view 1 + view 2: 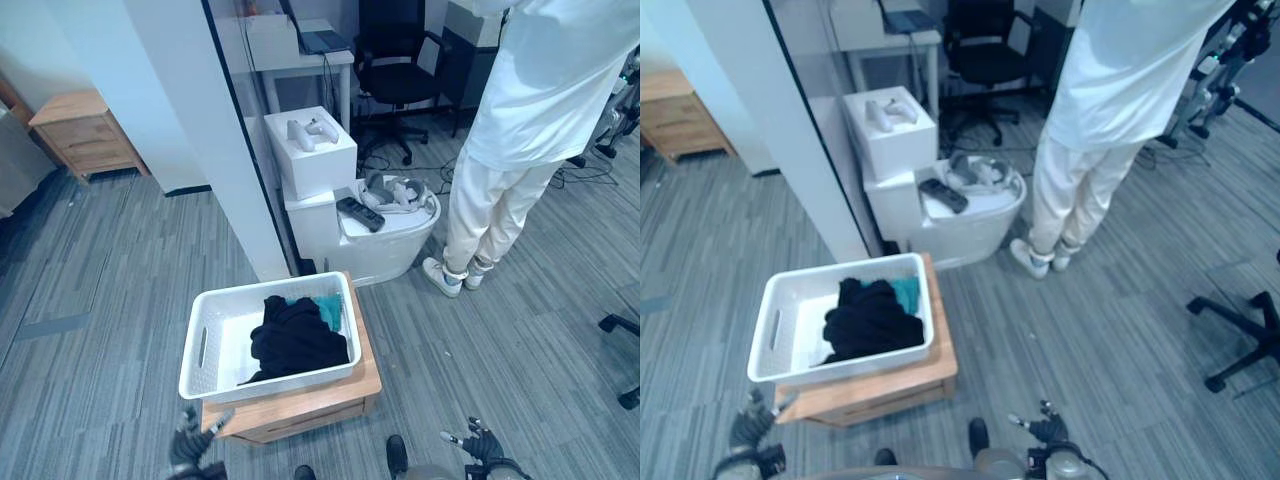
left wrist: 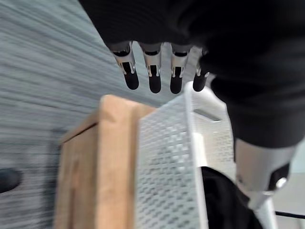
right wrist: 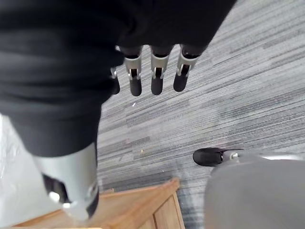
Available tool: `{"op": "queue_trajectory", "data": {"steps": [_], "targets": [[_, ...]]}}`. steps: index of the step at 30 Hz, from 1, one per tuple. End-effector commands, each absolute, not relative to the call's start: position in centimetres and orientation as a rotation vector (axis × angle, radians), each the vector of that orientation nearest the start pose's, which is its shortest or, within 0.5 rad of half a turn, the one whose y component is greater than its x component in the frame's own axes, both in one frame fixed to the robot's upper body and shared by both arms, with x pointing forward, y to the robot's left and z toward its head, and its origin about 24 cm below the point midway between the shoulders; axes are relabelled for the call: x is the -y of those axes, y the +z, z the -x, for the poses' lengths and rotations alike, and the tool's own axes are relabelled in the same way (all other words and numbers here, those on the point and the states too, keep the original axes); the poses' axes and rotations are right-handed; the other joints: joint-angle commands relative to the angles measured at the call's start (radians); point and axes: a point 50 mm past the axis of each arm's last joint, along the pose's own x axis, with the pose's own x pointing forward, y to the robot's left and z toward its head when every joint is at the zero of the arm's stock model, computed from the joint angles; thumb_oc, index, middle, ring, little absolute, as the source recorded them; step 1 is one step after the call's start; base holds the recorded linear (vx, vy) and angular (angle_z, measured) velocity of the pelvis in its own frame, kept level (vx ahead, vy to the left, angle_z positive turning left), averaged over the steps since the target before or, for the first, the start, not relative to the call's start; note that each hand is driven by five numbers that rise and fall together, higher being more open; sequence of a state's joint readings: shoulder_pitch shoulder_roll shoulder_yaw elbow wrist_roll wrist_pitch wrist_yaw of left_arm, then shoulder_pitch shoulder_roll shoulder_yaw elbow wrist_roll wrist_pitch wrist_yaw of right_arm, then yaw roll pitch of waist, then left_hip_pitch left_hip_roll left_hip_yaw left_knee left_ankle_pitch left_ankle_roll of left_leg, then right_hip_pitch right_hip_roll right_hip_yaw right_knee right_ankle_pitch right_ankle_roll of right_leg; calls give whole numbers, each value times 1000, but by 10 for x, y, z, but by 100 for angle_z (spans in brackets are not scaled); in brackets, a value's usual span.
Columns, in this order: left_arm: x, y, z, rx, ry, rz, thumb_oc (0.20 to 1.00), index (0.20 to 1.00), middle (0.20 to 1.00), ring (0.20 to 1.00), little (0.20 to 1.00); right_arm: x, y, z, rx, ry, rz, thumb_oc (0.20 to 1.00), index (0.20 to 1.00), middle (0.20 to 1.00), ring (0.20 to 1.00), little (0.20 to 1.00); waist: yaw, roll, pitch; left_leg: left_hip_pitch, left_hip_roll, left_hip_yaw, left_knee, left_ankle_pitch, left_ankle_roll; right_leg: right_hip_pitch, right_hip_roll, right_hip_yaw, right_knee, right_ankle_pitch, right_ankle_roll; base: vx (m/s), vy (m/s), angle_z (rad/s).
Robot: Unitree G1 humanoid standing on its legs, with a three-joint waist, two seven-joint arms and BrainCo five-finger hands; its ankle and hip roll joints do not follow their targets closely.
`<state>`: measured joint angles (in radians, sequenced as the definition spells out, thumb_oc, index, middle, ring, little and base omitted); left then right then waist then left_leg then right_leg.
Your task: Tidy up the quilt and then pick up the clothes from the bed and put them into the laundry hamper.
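The black clothes (image 1: 295, 340) lie heaped in the white perforated plastic laundry hamper (image 1: 215, 345), toward its right half, with a teal garment (image 1: 327, 308) showing at their far edge. My left hand (image 2: 152, 71) hangs low beside the near left corner of that hamper, its fingers (image 2: 153, 81) straight and spread a little, holding nothing. In my left wrist view the hamper's mesh wall rises just past my fingertips, and the dark cloth shows inside it. My right hand (image 3: 147, 71) hangs low on my right side over the grey striped carpet floor (image 1: 480, 340), fingers relaxed and apart, empty as well.

The hamper sits on a low wooden bench (image 1: 340, 395) that juts out beyond it on the right and near sides. Behind the bench stand a white pillar (image 1: 215, 130) and 2 stacked white boxes (image 1: 310, 150); the upper box carries 2 white controllers (image 1: 310, 130). Next to them a white round bin (image 1: 385, 235) holds a black remote (image 1: 360, 213) and a white headset (image 1: 392, 192). A person in white clothes (image 1: 520, 130) stands just beside that bin. A black office chair (image 1: 395, 70) stands further back, and a wooden nightstand (image 1: 85, 130) is at the far left.
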<state>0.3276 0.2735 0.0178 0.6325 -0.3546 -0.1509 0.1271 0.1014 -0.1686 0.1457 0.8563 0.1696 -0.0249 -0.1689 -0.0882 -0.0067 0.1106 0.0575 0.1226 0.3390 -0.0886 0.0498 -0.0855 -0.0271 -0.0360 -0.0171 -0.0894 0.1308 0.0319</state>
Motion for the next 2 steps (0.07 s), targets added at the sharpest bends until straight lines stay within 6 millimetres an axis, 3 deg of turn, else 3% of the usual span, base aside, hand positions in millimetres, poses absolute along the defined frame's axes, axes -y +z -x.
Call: {"op": "queue_trajectory", "data": {"steps": [1,2], "targets": [[-262,-110,-126,-716,388,10,1000,1000,1000,1000,1000,208,-125,-164,-819,-168,175,1000,1000,1000,1000,1000,-12,10,19,36,21,-56,1,-60,-11,68,-53,-18,2,-152,93,5,40,5],[-258,-113,-124,-732,385,12,1000,1000,1000,1000,1000,206,-127,-162,-830,-149,194,1000,1000,1000,1000,1000,-9,9,18,37,19,-60,1,-64,-11,70,-53,-19,2,-154,94,0,47,6]]}}
